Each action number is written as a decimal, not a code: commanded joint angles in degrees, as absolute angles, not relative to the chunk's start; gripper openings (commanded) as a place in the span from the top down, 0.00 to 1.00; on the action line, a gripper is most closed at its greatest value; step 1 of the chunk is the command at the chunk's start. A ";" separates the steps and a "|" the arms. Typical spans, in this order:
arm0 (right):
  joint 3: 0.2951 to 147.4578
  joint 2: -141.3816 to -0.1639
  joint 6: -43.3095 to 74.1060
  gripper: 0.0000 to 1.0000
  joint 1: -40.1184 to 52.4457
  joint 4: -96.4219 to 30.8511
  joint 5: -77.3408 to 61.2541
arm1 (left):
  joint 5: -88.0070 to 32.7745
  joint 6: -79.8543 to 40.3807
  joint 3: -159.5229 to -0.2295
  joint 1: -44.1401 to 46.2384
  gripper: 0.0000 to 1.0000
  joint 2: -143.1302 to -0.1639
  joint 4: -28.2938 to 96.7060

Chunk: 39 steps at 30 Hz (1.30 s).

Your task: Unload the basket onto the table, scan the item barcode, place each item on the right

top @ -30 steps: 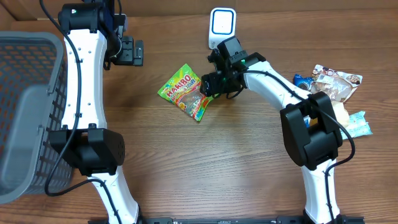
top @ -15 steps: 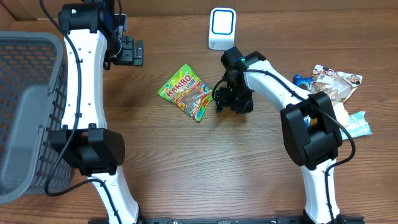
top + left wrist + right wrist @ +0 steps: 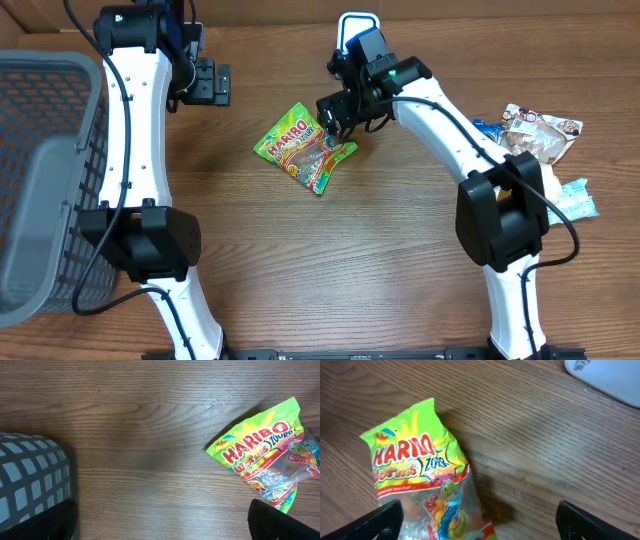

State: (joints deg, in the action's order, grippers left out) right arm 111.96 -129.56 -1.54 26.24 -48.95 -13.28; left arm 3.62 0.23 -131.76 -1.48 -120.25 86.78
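Observation:
The item, a green and yellow Haribo worms bag point(image 3: 303, 148), lies flat on the wooden table, printed face up. My right gripper point(image 3: 335, 112) hovers over its upper right corner, open, with nothing between the fingers. In the right wrist view the bag point(image 3: 420, 475) lies below the wide-apart jaws of that gripper point(image 3: 477, 517), reaching toward the left finger point(image 3: 385, 520). The white barcode scanner point(image 3: 352, 30) stands at the table's far edge, partly hidden behind the right arm; its corner point(image 3: 610, 375) shows in the right wrist view. My left gripper point(image 3: 215, 84) is open, well left of the bag point(image 3: 270, 455).
A grey mesh basket point(image 3: 40, 180) fills the left side and shows in the left wrist view point(image 3: 30, 475). A pile of other snack packets point(image 3: 540, 135) lies at the right, beside the right arm's elbow.
The right gripper dipped beside the bag's right edge, then rose and swung back toward the scanner with its jaws wider. The bag's right corner shifted slightly. The left arm has not moved.

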 commanded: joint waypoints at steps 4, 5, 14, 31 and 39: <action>110.93 -133.12 -3.22 0.18 26.11 -48.99 -19.59 | 3.36 1.32 -132.16 -0.99 0.00 -120.68 86.72; 110.93 -133.29 -3.22 0.18 26.17 -49.30 -19.57 | 3.36 1.32 -132.16 -0.99 0.00 -120.68 86.72; 110.93 -136.51 0.27 0.42 26.41 -52.23 -19.86 | 3.36 1.32 -132.16 -0.99 0.00 -120.68 86.72; 114.34 -136.62 4.54 0.41 27.11 -73.78 -27.73 | 3.36 1.30 -132.16 -0.99 0.01 -120.68 86.72; 112.92 -136.64 15.59 0.21 25.78 -61.91 -23.18 | 3.36 1.32 -132.16 -0.99 0.01 -120.68 86.72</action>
State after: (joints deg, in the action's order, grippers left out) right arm 112.73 -136.07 9.39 26.37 -63.96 -24.77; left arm 3.62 0.23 -131.76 -1.48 -120.25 86.80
